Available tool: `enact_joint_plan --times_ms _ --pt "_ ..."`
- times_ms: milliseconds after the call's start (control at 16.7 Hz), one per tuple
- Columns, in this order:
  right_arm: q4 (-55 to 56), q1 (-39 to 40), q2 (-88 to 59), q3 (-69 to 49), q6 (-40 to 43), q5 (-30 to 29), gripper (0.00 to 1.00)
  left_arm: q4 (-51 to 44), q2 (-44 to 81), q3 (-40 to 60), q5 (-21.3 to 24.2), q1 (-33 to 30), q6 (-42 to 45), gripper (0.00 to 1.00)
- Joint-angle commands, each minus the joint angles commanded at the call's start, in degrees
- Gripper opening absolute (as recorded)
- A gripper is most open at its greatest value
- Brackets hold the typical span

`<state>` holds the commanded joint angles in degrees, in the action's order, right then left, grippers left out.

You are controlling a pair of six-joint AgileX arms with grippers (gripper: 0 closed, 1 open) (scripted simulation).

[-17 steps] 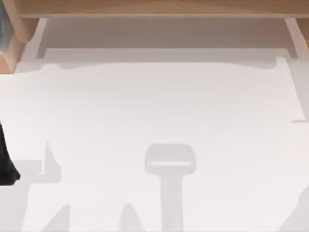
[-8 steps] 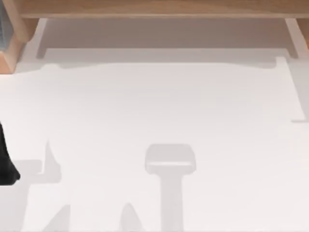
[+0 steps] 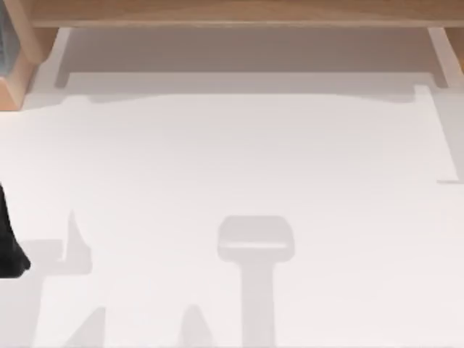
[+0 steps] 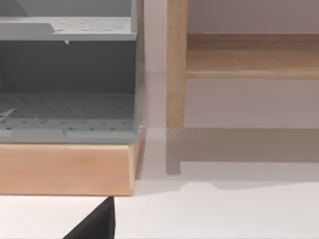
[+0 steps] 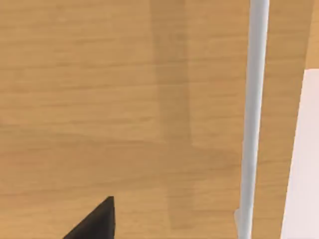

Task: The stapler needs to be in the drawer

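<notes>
Nothing has moved since the earlier top views: the white table (image 3: 239, 167) looks the same, and the black shape (image 3: 9, 246) at the left edge of the frame sits in the same spot. It is part of the left arm.

The wooden cabinet (image 3: 239, 13) runs along the top of the frame. In the left wrist view, a grey shelf box (image 4: 67, 74) sits on a wooden base (image 4: 65, 169) at the left of the frame. I cannot see anything inside it.

The right wrist view looks at a wooden panel (image 5: 124, 99) with a white bar (image 5: 254, 114) at the right of the frame.

I cannot tell if either gripper is open or holding anything. I cannot tell where the stapler is.
</notes>
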<state>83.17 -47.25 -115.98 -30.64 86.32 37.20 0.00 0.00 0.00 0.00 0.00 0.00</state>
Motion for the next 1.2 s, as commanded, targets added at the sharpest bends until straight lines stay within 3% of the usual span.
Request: enact_joint_plan --times_ms 300,1200 --pt "9.3 4.4 -0.6 5.7 2.6 3.7 1.00 0.0 0.0 0.0 0.0 0.0 0.0 1.00" --pt "6.1 7.8 -2.1 1.2 2.6 0.4 1.00 0.0 0.0 0.0 0.0 0.0 0.0 1.00"
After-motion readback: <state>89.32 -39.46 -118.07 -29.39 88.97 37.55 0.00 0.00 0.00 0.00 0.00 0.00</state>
